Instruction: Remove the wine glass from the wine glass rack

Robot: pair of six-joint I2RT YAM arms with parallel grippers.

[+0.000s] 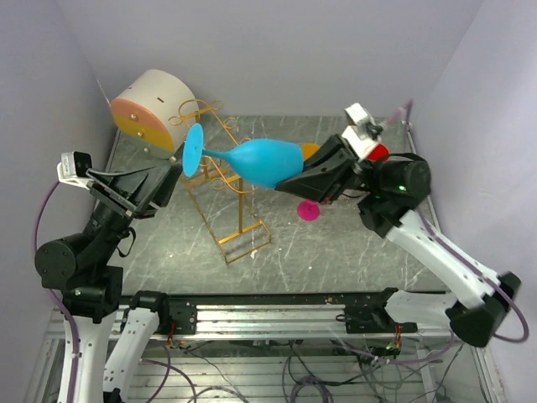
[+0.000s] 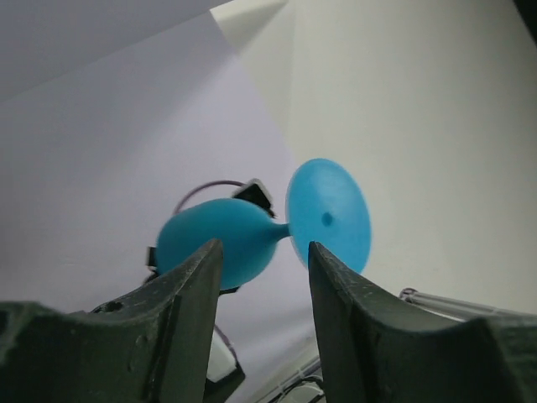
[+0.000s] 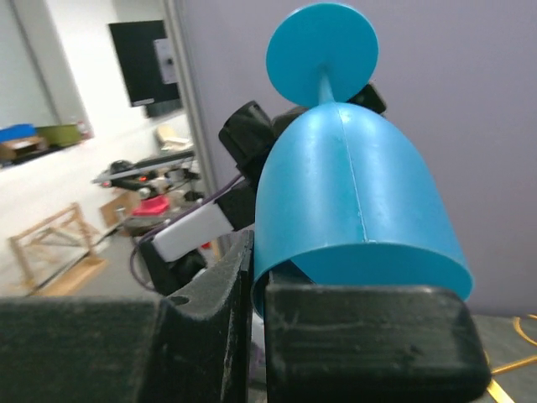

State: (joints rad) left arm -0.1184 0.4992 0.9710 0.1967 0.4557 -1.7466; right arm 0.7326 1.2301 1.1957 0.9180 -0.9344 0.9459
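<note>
The grey marbled table point(image 1: 352, 252) fills the top view. The left arm reaches in from 8 o'clock and the right arm from 4 o'clock. A round white-and-orange drum box point(image 1: 155, 107) sits at 10 o'clock, near the back wall. The gold wire wine glass rack point(image 1: 242, 214) stands left of centre, its scroll arms curling toward 11 o'clock. The blue wine glass point(image 1: 264, 161) lies sideways in the air over those scrolls, foot toward 9 o'clock and bowl mouth toward 3 o'clock. It does not touch the wire. The right gripper point(image 1: 289, 183) is clamped on the bowl's rim, one finger inside and one outside point(image 3: 361, 336). The left gripper point(image 1: 172, 172) sits just at 8 o'clock of the foot with its fingers point(image 2: 189, 302) spread apart, gripping nothing. A small pink disc point(image 1: 309, 210) lies on the table at 5 o'clock of the bowl.
</note>
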